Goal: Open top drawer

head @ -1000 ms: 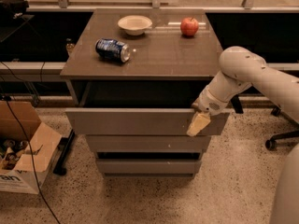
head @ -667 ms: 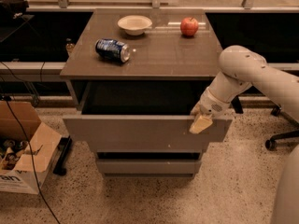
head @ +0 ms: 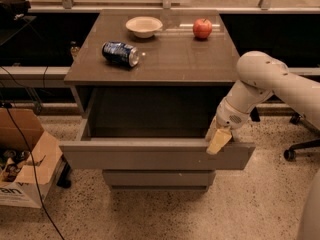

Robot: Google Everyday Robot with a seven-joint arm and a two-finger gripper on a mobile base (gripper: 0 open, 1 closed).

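Observation:
The top drawer [head: 155,155] of a grey-brown cabinet stands pulled far out, its wide flat front panel toward me and its dark, deep box open behind it. My gripper [head: 218,137] hangs from the white arm on the right and sits at the drawer front's upper right edge, with its cream fingers [head: 220,141] over the top rim of the panel. A narrower drawer front [head: 158,177] shows below, closed.
On the cabinet top [head: 170,61] lie a blue can [head: 120,53] on its side, a white bowl [head: 144,26] and a red apple [head: 202,28]. A cardboard box [head: 22,156] and cables are on the floor at left. An office chair base [head: 300,146] stands at right.
The top drawer has slid further out toward me, and my gripper has moved with its front panel, staying about level.

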